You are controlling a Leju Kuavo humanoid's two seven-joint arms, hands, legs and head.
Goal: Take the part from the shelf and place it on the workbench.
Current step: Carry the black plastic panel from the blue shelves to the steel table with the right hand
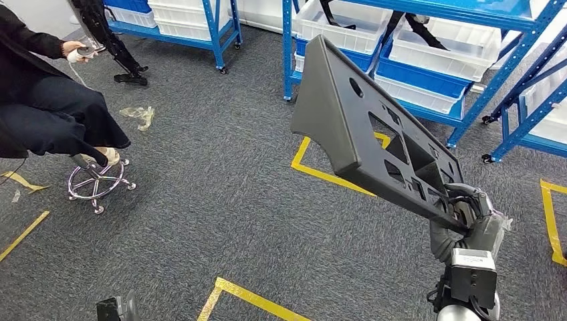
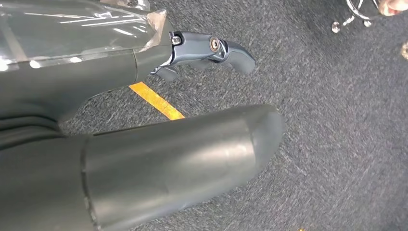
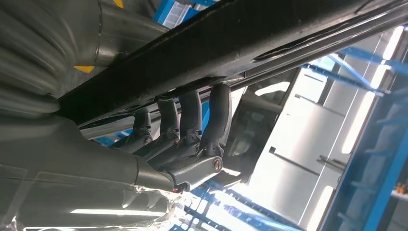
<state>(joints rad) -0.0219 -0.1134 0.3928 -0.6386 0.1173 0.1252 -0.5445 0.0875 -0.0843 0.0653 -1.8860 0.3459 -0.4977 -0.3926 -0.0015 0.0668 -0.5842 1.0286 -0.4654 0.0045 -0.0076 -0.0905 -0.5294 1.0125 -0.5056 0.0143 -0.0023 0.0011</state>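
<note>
Right hand [image 1: 468, 217] grips the dark grey part [image 1: 364, 120] by its near end, fingers [image 3: 192, 115] curled over the edge, carrying it tilted above the carpet in front of the blue shelf [image 1: 428, 67]. Left hand [image 2: 211, 50] hangs low over the floor, holding nothing, fingers loosely curled. Pick-up looks done; next, turning toward the workbench and lowering the part flat.

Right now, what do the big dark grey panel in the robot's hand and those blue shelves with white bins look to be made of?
The big dark grey panel with cut-out holes, held by the right hand, looks like moulded plastic: matte, with rounded edges and shaped openings. The blue shelving frames look like painted metal, given their thin, perforated, glossy struts. The white bins seem to be slightly translucent plastic.
</note>
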